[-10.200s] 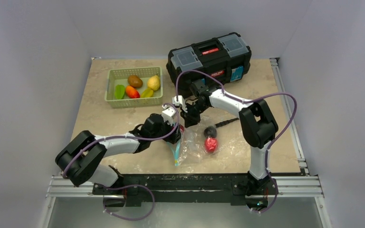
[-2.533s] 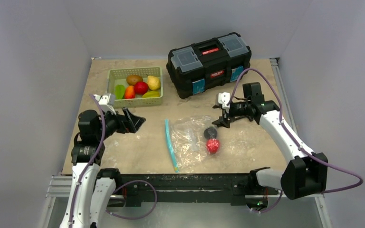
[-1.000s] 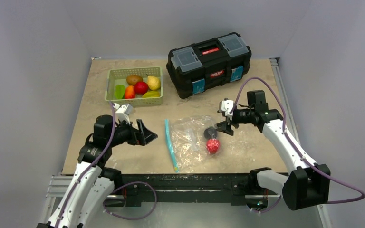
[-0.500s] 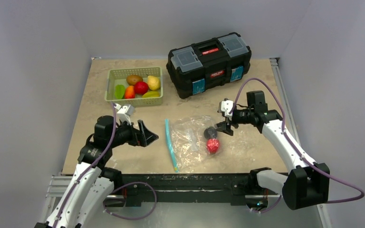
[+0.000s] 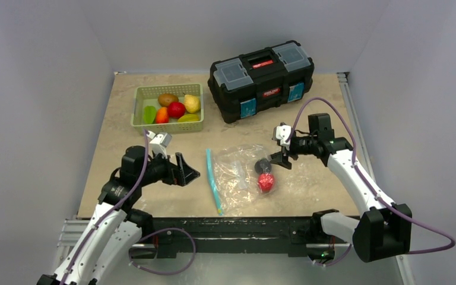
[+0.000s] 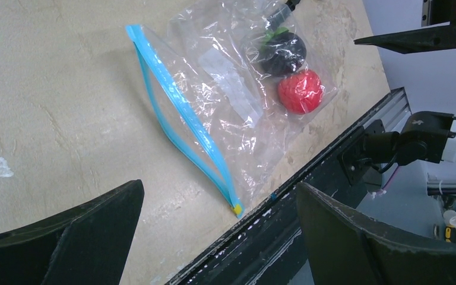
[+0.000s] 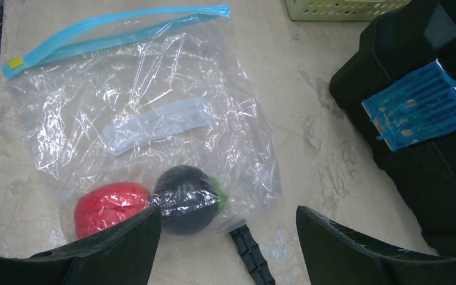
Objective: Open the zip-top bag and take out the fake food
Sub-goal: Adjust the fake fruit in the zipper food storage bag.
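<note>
Now my left jaws, spread wide and empty, had swung back from the basket (image 5: 167,128) in the upper left toward the bag (image 5: 236,178) at lower centre on the table (image 5: 119,119). My right jaws hung open, holding nothing, just right of it. A red piece (image 5: 265,181) and a dark one (image 5: 263,165) remained inside, far from the zip (image 5: 212,175), so I judged more fetching was due.

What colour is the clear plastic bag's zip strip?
Teal-blue zip strip, clearest in left wrist view.
</note>
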You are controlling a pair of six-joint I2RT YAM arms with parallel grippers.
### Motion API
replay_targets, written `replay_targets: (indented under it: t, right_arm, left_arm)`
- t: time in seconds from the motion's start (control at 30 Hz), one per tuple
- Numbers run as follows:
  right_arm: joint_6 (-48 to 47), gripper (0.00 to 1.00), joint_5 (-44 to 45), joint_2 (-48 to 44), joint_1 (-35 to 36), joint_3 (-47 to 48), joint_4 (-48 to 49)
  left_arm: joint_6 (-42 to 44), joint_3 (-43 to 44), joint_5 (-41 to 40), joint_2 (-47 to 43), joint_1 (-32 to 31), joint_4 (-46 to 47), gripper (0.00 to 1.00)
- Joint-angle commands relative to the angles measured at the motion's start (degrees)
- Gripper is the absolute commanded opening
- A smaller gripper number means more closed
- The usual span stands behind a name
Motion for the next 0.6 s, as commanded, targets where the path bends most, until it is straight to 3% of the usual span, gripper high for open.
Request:
replay_targets:
  t: [0.0,0.57]
  right_arm:
    - [-0.45,0.82,0.16,0.04,-0.31,-0.69,0.88]
    - [-0.59,0.84,1.58,1.0,-0.26,-0.74,1.29]
  left_arm:
    - [-1.75,-1.91,-3.04,-0.08,-2.11,1.17,1.0]
    - [-3.58,-6.39,-4.77,-0.79,-5.12,6.32,0.99]
